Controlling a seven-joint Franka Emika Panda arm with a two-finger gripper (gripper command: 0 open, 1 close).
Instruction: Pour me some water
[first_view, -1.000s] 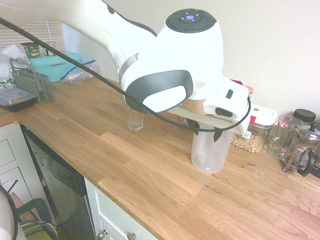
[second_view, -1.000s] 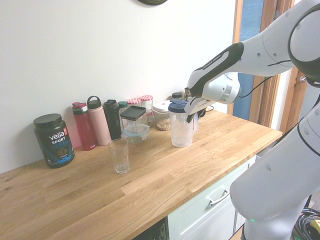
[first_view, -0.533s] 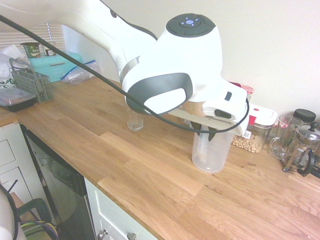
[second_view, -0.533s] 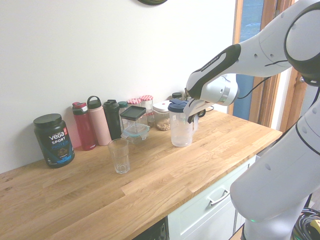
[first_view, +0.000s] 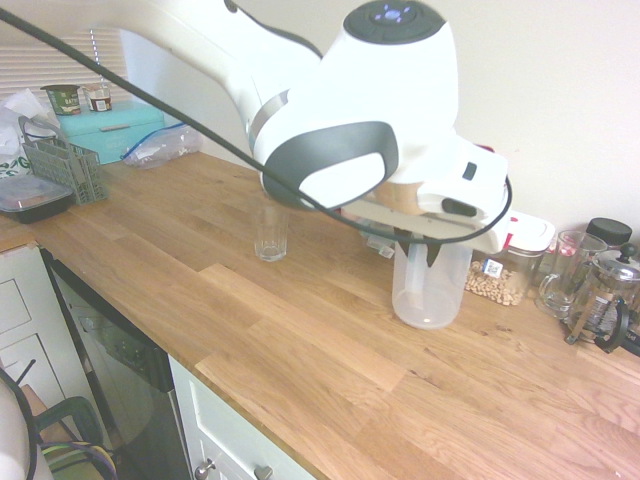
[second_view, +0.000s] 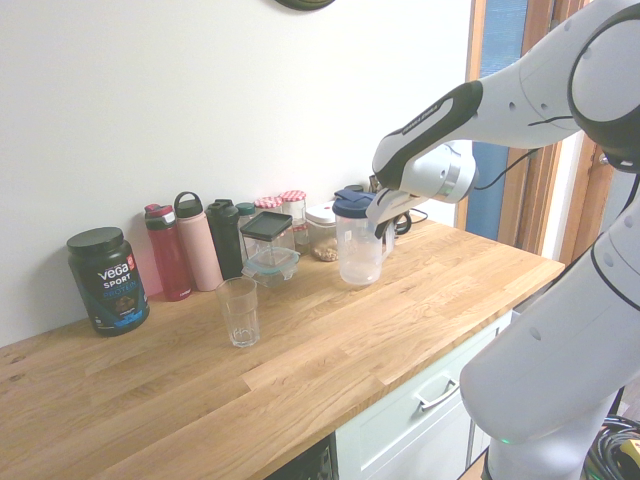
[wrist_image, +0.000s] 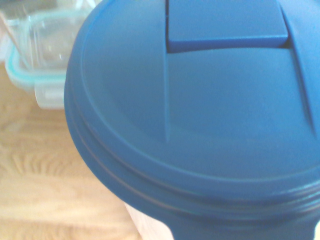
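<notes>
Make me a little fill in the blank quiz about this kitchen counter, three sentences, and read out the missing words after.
1. The lid of the pitcher is ____ in color.
2. The container of nuts or beans has a ____ lid.
3. Of the two bottles standing next to the black Vega tub, the one with the looped cap is ____.

Missing words: blue; white; pink.

Both exterior views are bright and pale, with pinkish glare on the desk (first_view: 540, 420) at five o'clock in the first, while the wrist view looks soft at ten o'clock.
</notes>
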